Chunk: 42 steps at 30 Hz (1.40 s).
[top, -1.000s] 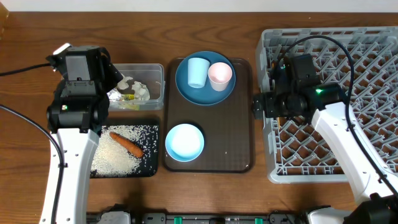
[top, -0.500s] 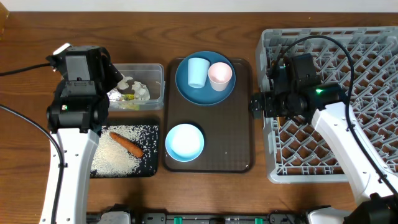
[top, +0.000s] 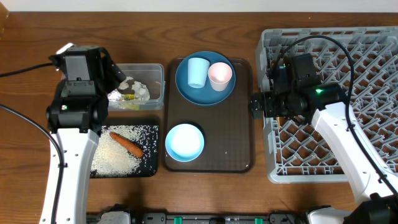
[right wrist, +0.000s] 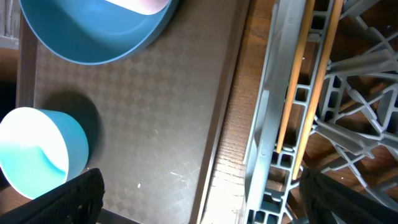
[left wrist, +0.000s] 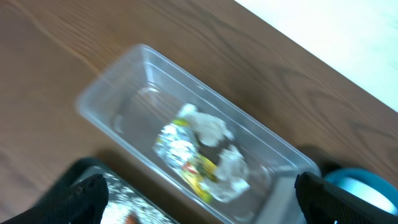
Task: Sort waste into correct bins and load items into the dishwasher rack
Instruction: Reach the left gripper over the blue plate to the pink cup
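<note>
The clear tub (top: 155, 66) holds crumpled white paper (left wrist: 208, 124) and the green-yellow and silver wrapper (left wrist: 180, 152). My left gripper (left wrist: 202, 199) hangs open above the tub's near wall, with nothing between its fingers. Rice (top: 118, 152) and an orange carrot (top: 127, 144) lie in the black tray (top: 151, 163). A light blue cup (top: 198, 72) and a pink cup (top: 219, 76) stand on the blue plate (top: 186, 87). The light blue bowl (top: 185, 142) sits in front of it. Wooden chopsticks (right wrist: 292, 87) lie in the grey rack (top: 348, 68). My right gripper (top: 258, 106) is open and empty over the gap between serving tray and rack.
The brown serving tray (top: 227, 143) carries the plate and bowl, between the bins on the left and the rack on the right. Bare wooden table (top: 205, 25) runs along the back. The rack's left wall (right wrist: 273, 124) stands close beside the tray's edge.
My right gripper has edged slightly left toward the serving tray. The left arm has shifted only a little. Nothing was taken or let go.
</note>
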Motion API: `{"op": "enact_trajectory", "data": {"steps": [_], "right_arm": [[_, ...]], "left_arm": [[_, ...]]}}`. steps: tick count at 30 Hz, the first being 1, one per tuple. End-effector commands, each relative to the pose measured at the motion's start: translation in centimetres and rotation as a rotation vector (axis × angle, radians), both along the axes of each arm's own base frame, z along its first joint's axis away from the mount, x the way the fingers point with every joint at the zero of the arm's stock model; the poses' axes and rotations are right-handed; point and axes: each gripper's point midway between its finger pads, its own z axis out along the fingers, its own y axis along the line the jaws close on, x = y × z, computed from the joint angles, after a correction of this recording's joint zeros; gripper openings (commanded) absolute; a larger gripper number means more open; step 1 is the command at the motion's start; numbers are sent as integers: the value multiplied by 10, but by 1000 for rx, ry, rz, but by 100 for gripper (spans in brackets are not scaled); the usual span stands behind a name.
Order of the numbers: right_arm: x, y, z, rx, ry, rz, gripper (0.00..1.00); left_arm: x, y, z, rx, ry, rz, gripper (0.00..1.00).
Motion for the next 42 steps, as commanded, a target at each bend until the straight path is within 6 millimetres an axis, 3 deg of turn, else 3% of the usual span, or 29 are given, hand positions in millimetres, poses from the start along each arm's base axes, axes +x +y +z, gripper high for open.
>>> {"op": "enact_trajectory", "data": {"steps": [1, 5, 8, 18, 22, 26, 35, 38, 42], "right_arm": [[-3, 3, 4, 8, -12, 17, 99], [-3, 3, 5, 8, -13, 17, 99], [-3, 3, 4, 8, -12, 17, 99], [-3, 3, 5, 8, -13, 17, 99], [-3, 3, 5, 8, -13, 17, 99], [-3, 3, 4, 8, -12, 17, 99], [-3, 3, 4, 8, -12, 17, 99], [-3, 3, 4, 8, -12, 17, 99], [-3, 3, 4, 8, -12, 17, 99]], "left_arm": [[2, -33, -1, -154, 3, -130, 98], [-1, -53, -12, -337, 26, -84, 98], [11, -92, -20, -447, 46, -191, 98], [30, -214, -106, -449, 255, -422, 98], [38, -250, -120, -421, 264, -486, 98], [47, -262, -114, -323, 254, -515, 98], [62, -267, -62, -185, 286, -568, 98], [72, -272, -59, -192, 252, -572, 98], [79, -276, -71, -194, 254, -571, 98]]}}
